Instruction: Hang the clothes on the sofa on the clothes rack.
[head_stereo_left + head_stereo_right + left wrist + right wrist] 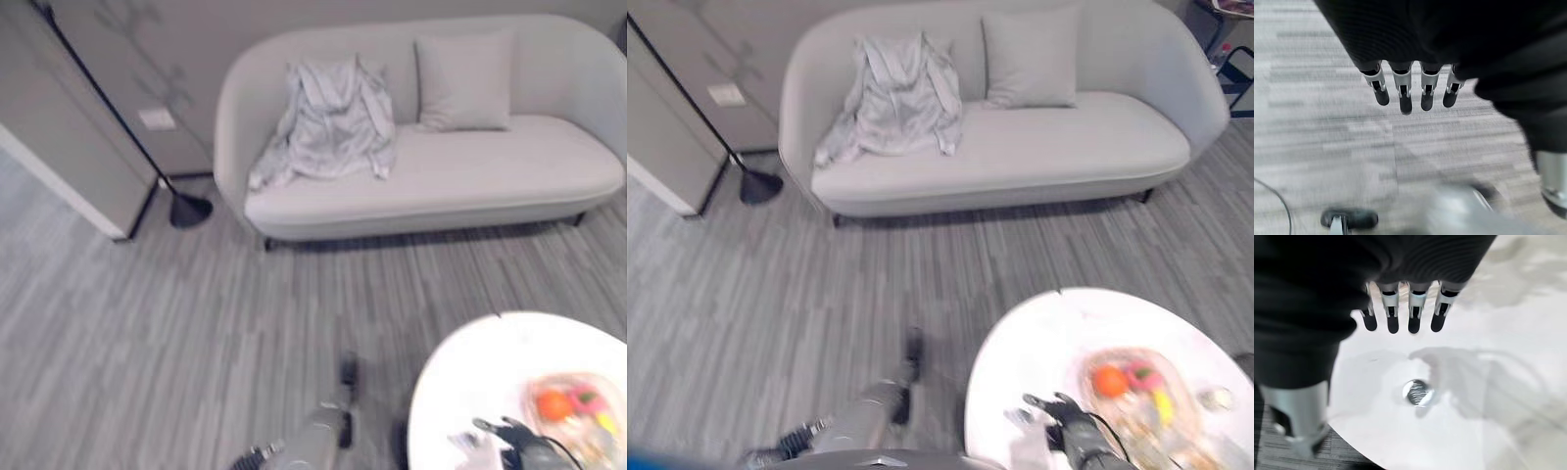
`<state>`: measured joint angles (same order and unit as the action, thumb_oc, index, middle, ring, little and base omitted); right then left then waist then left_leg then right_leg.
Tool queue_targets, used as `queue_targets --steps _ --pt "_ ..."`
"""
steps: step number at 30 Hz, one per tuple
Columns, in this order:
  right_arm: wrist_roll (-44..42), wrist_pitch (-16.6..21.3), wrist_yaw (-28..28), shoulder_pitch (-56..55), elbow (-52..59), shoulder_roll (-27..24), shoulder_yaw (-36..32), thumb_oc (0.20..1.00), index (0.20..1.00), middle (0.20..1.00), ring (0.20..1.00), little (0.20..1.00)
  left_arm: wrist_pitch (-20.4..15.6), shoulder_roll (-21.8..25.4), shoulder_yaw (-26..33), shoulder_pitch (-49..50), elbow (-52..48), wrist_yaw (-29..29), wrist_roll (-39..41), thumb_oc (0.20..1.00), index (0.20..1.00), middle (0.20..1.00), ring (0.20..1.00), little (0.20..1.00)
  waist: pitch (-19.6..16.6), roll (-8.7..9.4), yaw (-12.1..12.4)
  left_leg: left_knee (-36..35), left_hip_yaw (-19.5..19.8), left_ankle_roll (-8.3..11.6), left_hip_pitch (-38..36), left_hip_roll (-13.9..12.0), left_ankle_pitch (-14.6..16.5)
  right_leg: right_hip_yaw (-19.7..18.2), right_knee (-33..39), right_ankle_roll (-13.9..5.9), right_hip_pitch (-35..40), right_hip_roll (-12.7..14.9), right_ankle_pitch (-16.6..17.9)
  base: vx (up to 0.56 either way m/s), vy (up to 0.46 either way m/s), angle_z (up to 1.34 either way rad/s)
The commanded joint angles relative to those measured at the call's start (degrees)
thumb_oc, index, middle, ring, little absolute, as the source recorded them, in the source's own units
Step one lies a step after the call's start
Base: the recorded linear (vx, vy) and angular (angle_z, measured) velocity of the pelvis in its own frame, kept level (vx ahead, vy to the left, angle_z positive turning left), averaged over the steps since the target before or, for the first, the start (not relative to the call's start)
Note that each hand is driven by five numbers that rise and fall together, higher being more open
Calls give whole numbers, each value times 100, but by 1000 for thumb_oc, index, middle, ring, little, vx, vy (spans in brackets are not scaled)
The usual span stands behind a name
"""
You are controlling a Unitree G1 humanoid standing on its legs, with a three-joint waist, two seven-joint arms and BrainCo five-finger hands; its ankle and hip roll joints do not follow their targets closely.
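– Where is the garment to be found?
– A pale grey jacket (pixel 328 122) is draped over the left end of the sofa (pixel 490 171), beside a cushion (pixel 463 83).
– And the hands?
– The left hand (pixel 1408 83) is held over the floor, fingers straight and empty. The right hand (pixel 1400 311) is held open above the round white bench (pixel 1038 343), where a plate of fruit (pixel 1132 387) is set.
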<state>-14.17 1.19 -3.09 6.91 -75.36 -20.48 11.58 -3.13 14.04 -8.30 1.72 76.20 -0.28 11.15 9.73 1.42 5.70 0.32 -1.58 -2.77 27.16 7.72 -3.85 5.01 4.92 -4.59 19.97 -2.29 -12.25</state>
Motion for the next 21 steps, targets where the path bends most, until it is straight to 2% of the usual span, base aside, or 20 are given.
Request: queue_targets --steps 1,3,4,5,7,8,10,11,12,13,15,17,18,20,21 --pt "172 -23 -17 -410 242 9 -168 1000 1000 1000 1000 1000 -119 226 95 -307 -247 1 136 1000 1000 1000 1000 1000 77 -148 -10 -532 416 857 -1111 -1053 -923 -217 8 -43 -769 354 627 112 97 -93" --pt "163 -27 -20 -421 243 23 -190 1000 1000 1000 1000 1000 -118 244 121 -299 -238 9 131 1000 1000 1000 1000 1000 47 -128 -2 -532 382 837 -1173 -1051 -942 -255 8 -78 -752 435 605 247 209 -66" --pt "143 -31 -21 -440 241 62 -228 1000 1000 1000 1000 1000 -124 271 157 -284 -215 23 123 1000 1000 1000 1000 1000 -29 -72 -1 -532 317 801 -1237 -1016 -896 -269 8 -171 -717 579 642 487 387 -42" --pt "185 -62 15 -491 238 132 -247 1000 1000 1000 1000 1000 -115 316 202 -264 -213 14 122 1000 1000 1000 1000 1000 -126 16 24 -532 187 690 -1382 -953 -792 -268 -31 -304 -718 838 784 374 287 -38" --pt "221 -76 31 -500 234 152 -230 1000 1000 1000 1000 1000 -117 336 221 -253 -217 16 139 1000 1000 1000 1000 1000 -151 41 33 -532 135 627 -1454 -917 -719 -281 -210 -352 -792 951 832 302 270 18" --pt "265 -116 47 -508 214 183 -244 1000 1000 1000 1000 1000 -96 379 239 -258 -243 9 141 1000 1000 1000 1000 1000 -197 88 44 -498 83 491 -1565 -771 -549 -255 -605 -437 -965 1164 1101 343 368 9" --pt "206 -101 61 -491 237 185 -277 1000 1000 1000 1000 1000 -97 399 210 -286 -262 17 139 1000 1000 1000 1000 1000 -161 101 -14 -437 96 327 -1657 -584 -391 -328 -1245 -487 -1222 1302 1616 243 337 -49" --pt "177 -95 61 -475 263 184 -291 1000 1000 1000 1000 1000 -89 416 194 -306 -290 19 146 1000 1000 1000 1000 1000 -123 75 -45 -408 115 241 -1729 -505 -314 -351 -1588 -466 -1376 1362 1856 204 388 28" --pt "110 -82 41 -459 299 195 -315 1000 1000 1000 1000 1000 -89 436 179 -323 -333 36 173 1000 1000 1000 1000 1000 -34 1 -105 -370 186 101 -1888 -401 -184 -364 -2330 -362 -1672 1441 2264 134 280 106" --pt "110 -82 41 -458 299 195 -315 1000 1000 1000 1000 1000 -89 436 179 -323 -333 36 172 1000 1000 1000 1000 1000 -32 4 -103 -368 182 99 -1888 -398 -182 -370 -2340 -364 -1677 1445 2259 144 284 131" --pt "81 -74 18 -447 345 220 -324 1000 1000 1000 1000 1000 -75 465 190 -315 -363 53 197 1000 1000 1000 1000 1000 72 -70 -144 -318 225 -43 -2039 -333 -49 -320 -2948 -285 -1898 1559 2594 133 217 84" --pt "71 -65 13 -454 365 238 -316 1000 1000 1000 1000 1000 -79 488 206 -308 -376 58 211 1000 1000 1000 1000 1000 108 -110 -157 -310 245 -79 -2130 -325 9 -228 -3150 -268 -1990 1608 2645 159 171 41" --pt "88 -69 6 -460 366 253 -309 1000 1000 1000 1000 1000 -69 502 209 -302 -398 56 215 1000 1000 1000 1000 1000 109 -193 -158 -329 260 -124 -2296 -348 113 -74 -3312 -227 -2194 1619 2514 206 145 16" --pt "102 -69 8 -472 363 243 -297 1000 1000 1000 1000 1000 -76 512 202 -309 -423 48 207 1000 1000 1000 1000 1000 114 -230 -165 -345 297 -126 -2437 -353 186 142 -3126 -186 -2363 1536 2175 199 107 22" --pt "102 -68 8 -472 362 242 -297 1000 1000 1000 1000 1000 -76 512 202 -309 -423 48 207 1000 1000 1000 1000 1000 124 -228 -174 -349 306 -123 -2452 -352 189 153 -3132 -182 -2348 1539 2162 126 19 40"
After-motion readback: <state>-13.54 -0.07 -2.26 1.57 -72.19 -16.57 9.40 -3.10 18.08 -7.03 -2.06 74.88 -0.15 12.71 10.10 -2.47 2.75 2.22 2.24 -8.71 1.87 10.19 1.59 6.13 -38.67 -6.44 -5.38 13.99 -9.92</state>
